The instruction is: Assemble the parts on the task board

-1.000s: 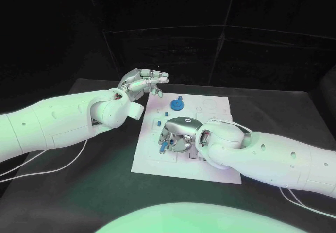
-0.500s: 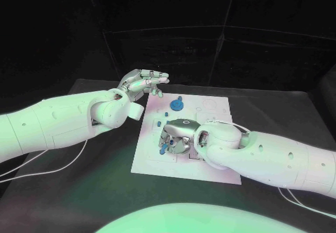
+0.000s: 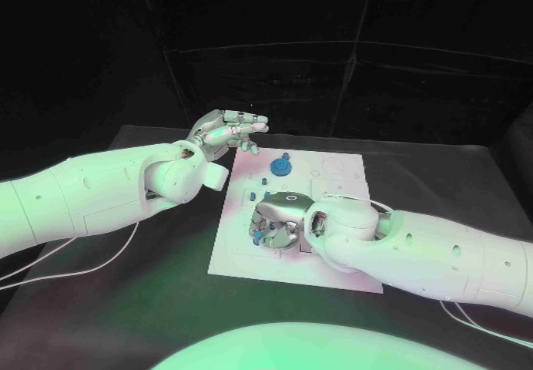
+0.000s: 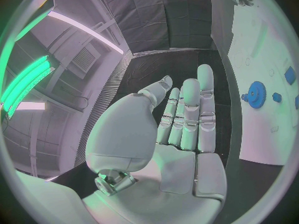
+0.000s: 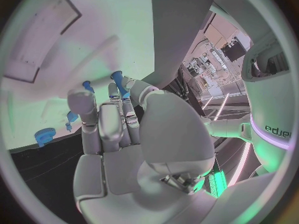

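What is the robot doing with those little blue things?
The robot is putting small blue parts together on a white task board. Its right hand is down on the middle of the board, fingers around a blue part. Its left hand hovers open past the board's far corner, holding nothing. A blue gear sits further back on the board.

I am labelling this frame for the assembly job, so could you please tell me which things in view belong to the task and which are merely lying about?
Belonging to the job:
- task board
- blue gear standing on the board
- small blue parts under the right hand
- right hand, down over the board
- left hand, held off the board's far corner

Just lying about:
- white cable
- black table
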